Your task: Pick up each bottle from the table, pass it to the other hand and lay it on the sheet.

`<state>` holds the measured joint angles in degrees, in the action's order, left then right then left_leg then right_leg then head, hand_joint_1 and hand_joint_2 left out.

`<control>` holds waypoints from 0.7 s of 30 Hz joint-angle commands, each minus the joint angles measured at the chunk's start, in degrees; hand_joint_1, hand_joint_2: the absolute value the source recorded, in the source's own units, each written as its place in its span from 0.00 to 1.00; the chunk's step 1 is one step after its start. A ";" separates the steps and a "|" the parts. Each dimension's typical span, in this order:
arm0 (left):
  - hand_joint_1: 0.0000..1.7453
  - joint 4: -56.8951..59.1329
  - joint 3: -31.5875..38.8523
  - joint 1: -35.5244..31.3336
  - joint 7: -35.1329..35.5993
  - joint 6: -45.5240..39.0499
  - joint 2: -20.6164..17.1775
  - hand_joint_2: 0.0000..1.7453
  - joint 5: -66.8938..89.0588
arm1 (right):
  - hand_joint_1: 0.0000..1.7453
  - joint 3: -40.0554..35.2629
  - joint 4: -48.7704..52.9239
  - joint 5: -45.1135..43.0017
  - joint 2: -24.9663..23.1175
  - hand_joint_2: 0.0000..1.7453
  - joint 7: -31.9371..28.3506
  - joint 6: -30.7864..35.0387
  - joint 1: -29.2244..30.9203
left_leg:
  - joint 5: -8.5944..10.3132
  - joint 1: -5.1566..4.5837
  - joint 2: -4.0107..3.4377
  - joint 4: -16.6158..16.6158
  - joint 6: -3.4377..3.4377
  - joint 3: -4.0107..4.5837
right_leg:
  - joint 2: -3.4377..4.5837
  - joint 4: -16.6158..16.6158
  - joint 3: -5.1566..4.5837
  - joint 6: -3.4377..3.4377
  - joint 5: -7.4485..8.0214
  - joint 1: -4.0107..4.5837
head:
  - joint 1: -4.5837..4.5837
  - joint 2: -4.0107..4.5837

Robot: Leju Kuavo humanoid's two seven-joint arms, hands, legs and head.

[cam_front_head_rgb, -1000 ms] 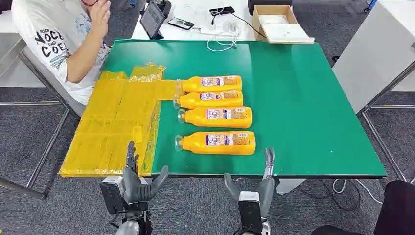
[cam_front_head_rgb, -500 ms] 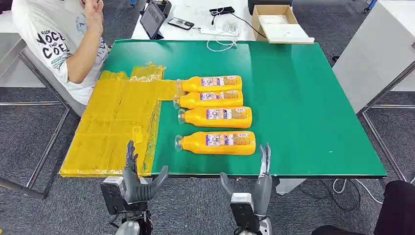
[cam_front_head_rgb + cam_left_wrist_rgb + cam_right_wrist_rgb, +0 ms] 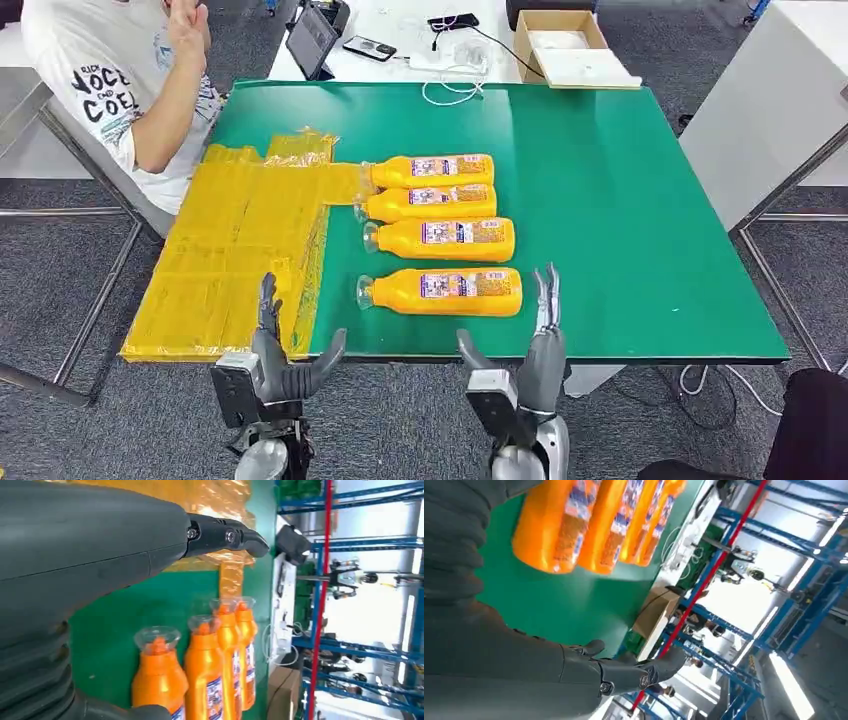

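With no bottle yet lifted, both hands sit at the near edge of the desk [image 3: 640, 200], fingers released and holding nothing. Right hand [image 3: 535, 355] stands just beside the base end of the nearest bottle [image 3: 445, 292], not touching it; left hand [image 3: 280, 350] is beside the near corner of the yellow sheet [image 3: 240, 250].

Beyond the nearest bottle lie three more bottles [image 3: 435, 205] side by side, caps toward the sheet; the farthest one's cap overlaps the sheet's narrow strip. A person [image 3: 130, 90] sits past the sheet's far corner.

Risks, as judged:
- Bottle is round and lying flat; a one-sided push from the fingers could roll it into the next one.
- Handover may slip if the left hand grips the label.
- Sheet reaches the desk edge; a bottle laid there could drop.
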<state>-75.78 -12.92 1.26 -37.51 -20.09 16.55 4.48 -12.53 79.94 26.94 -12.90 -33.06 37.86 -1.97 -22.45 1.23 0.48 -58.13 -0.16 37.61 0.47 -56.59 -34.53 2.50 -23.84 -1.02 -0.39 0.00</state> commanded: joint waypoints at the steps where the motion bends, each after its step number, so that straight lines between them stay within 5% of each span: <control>1: 0.00 7.41 2.47 -6.21 0.66 2.34 0.32 1.00 1.83 | 0.00 6.18 -18.88 7.46 8.80 1.00 13.51 -8.95 19.09 | 0.06 -0.04 -0.12 0.10 0.13 -0.27 | 0.04 0.16 0.27 -0.05 0.12 0.00 | 0.00 0.00; 4: 0.00 7.54 3.02 -6.00 1.01 2.90 0.25 1.00 2.33 | 0.00 5.11 -24.28 10.67 10.71 1.00 20.20 -15.00 24.84 | 0.09 -0.07 -0.16 0.08 0.22 -0.31 | 0.07 0.15 0.33 0.00 0.14 -0.02 | 0.00 0.00; 10: 0.00 7.53 3.41 -6.15 1.25 3.71 0.47 1.00 2.78 | 0.00 3.26 -28.83 12.62 11.22 1.00 23.98 -18.36 29.88 | 0.14 -0.08 -0.06 0.00 0.21 -0.12 | 0.02 0.04 0.18 0.10 0.14 -0.08 | 0.00 0.00; 21: 0.00 8.66 3.90 -6.87 1.65 5.07 0.52 1.00 3.19 | 0.00 -2.31 -40.20 12.04 10.37 1.00 24.65 -29.61 38.44 | 0.07 -0.09 -0.11 -0.03 0.26 -0.24 | 0.02 0.01 0.29 0.03 0.08 -0.07 | 0.00 0.00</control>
<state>-71.69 -10.78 -2.91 -36.20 -15.47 16.76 7.32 -9.18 52.39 39.17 -3.08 -7.50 14.05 29.06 -22.27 1.17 0.51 -58.16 0.02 37.70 0.46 -56.61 -34.53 2.67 -23.70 -1.10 -0.39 0.00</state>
